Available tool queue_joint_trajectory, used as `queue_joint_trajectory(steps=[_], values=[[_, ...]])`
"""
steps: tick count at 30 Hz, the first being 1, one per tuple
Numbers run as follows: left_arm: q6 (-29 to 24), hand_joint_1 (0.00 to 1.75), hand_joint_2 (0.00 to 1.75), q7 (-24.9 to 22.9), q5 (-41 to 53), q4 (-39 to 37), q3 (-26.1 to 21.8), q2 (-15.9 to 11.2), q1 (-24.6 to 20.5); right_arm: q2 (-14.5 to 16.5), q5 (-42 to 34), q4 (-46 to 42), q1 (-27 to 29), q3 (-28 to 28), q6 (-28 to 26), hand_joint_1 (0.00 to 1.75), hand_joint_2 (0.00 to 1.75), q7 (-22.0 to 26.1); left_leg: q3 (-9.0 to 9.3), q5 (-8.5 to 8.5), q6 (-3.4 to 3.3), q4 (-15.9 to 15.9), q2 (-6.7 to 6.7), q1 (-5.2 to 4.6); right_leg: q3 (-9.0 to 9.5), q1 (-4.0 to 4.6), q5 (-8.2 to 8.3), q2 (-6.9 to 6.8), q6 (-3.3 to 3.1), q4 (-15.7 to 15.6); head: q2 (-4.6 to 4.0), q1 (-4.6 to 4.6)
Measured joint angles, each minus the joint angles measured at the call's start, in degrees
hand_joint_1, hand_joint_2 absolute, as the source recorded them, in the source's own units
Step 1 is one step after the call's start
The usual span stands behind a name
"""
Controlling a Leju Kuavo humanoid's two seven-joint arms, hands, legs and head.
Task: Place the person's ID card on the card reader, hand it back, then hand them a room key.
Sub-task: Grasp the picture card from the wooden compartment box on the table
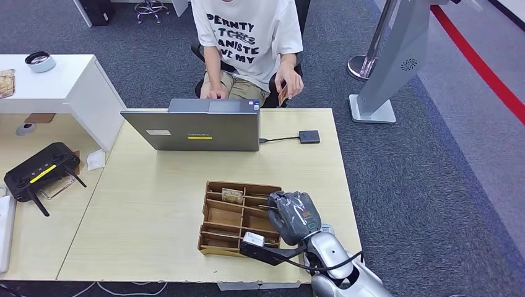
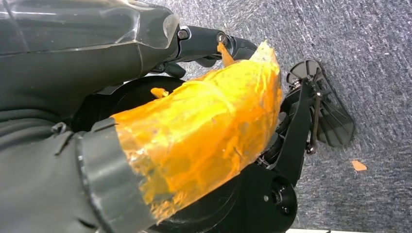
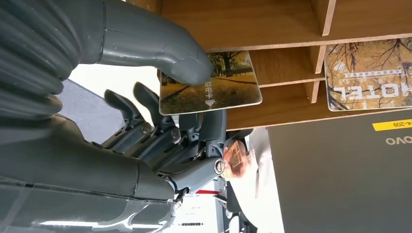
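Over the right side of the wooden card tray (image 1: 212,242) my right hand (image 1: 294,215) holds a room key card (image 3: 214,90) printed with autumn trees, pinched between thumb (image 3: 160,53) and fingers. A second hotel card (image 3: 369,73) lies in a tray compartment (image 1: 233,195). The person seated behind the table holds the ID card (image 1: 283,96) in one raised hand. The small black card reader (image 1: 309,137) sits on the table's far right, cabled to the laptop. My left hand (image 2: 194,131), its thumb wrapped in orange tape, hangs over the carpet holding nothing.
A grey laptop (image 1: 192,130) stands open at the far side of the table, between the tray and the person. On the adjoining table at left lies a black controller (image 1: 40,173). A grey stand (image 1: 384,80) rises beyond the right corner.
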State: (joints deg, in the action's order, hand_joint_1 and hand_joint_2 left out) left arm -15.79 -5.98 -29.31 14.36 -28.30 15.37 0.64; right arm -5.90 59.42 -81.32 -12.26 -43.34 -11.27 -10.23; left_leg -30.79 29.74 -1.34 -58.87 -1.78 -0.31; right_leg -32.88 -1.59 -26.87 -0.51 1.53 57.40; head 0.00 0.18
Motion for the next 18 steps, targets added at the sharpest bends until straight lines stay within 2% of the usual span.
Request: queue_joint_trajectory(steps=[7,10,14,18], values=[[0.79,0.00,0.00,-0.17,2.61,0.00,-0.01,0.02,0.00,0.22,-0.48,0.39,-0.27,0.11,-0.28,1.75,1.75,0.32,0.01,0.00,0.00,0.00,0.00,0.00,0.00,0.00,0.00,0.00,0.00,0.00,0.00,0.00],[0.98,0.00,0.00,-0.28,3.64,0.00,-0.04,0.03,0.00,0.19,-0.82,-0.03,0.41,0.87,-2.49,1.75,1.75,1.92,0.00,0.00,0.00,0.00,0.00,0.00,-0.01,0.00,0.00,0.00,0.00,0.00,0.00,0.00],[0.97,0.00,0.00,-0.19,4.59,0.11,-0.50,0.20,0.03,0.19,0.84,-2.83,2.08,2.58,-9.20,1.75,1.75,4.32,-0.01,0.01,0.00,0.00,0.00,0.00,-0.01,0.00,-0.01,-0.01,0.00,0.00,0.00,0.02],[0.43,0.00,0.00,0.27,4.91,0.61,-1.81,0.61,0.13,0.45,6.07,-7.97,4.62,4.79,-19.75,1.75,1.75,6.51,-0.02,0.01,0.00,0.00,0.02,0.00,-0.02,0.00,-0.01,-0.03,0.01,0.00,0.00,0.00]])
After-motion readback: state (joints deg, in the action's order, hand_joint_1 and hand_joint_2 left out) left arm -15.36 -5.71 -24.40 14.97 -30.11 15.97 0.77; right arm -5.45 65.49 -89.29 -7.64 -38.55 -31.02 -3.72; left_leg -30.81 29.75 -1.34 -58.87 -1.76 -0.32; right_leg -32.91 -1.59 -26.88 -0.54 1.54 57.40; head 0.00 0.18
